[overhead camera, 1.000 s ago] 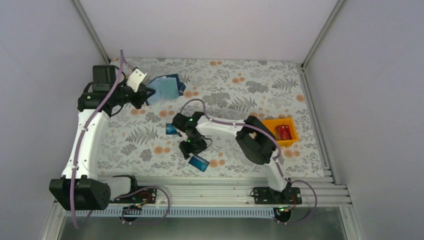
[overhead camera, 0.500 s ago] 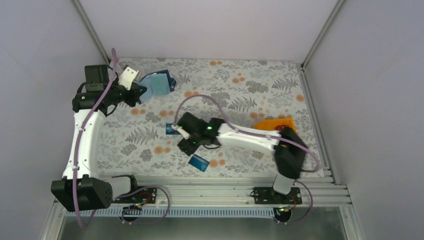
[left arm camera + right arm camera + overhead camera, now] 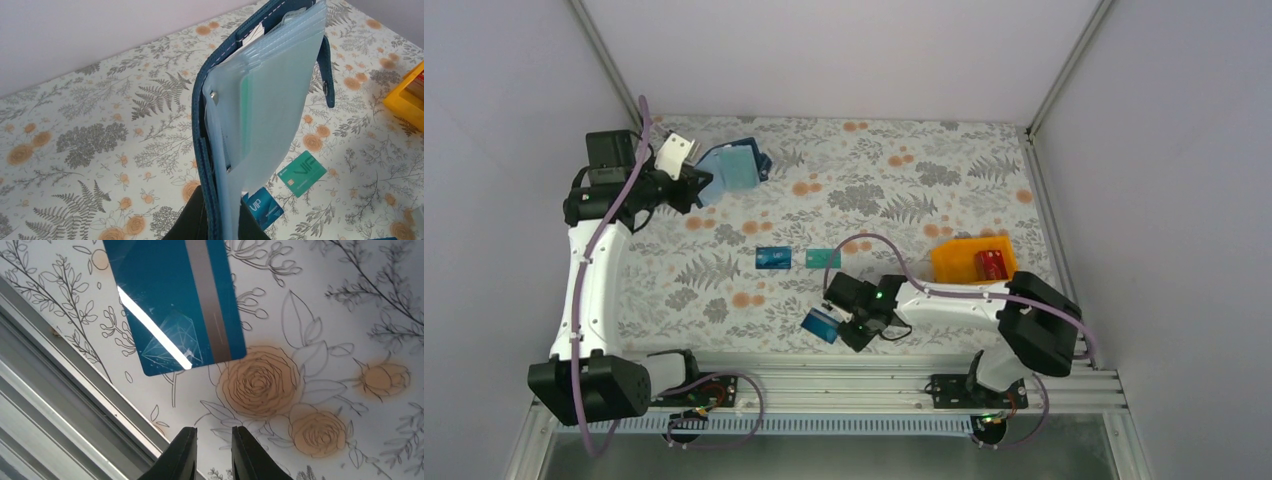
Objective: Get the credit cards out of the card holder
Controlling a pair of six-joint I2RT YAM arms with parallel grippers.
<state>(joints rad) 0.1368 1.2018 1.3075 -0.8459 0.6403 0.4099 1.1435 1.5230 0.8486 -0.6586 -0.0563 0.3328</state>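
My left gripper [image 3: 692,182] [image 3: 220,222] is shut on the lower edge of the card holder [image 3: 736,168] [image 3: 260,100] and holds it upright above the table's far left. The holder's clear sleeves fan open, and something green shows through them. Three credit cards lie on the table: a blue card [image 3: 774,257] [image 3: 264,207], a teal card [image 3: 823,258] [image 3: 301,173], and another blue card [image 3: 821,325] [image 3: 175,305] face down near the front edge. My right gripper [image 3: 852,325] [image 3: 214,432] hovers just right of that card, its jaws narrowly open and holding nothing.
An orange bin [image 3: 954,262] [image 3: 402,100] stands at the right with a red box [image 3: 991,264] in it. The metal rail [image 3: 50,390] of the table's near edge runs close to my right gripper. Grey walls enclose the table.
My right arm has pulled back from the table's middle to the near edge, its jaws narrowing. The teal card now lies uncovered beside the blue one. The left arm drifted slightly left with the holder.
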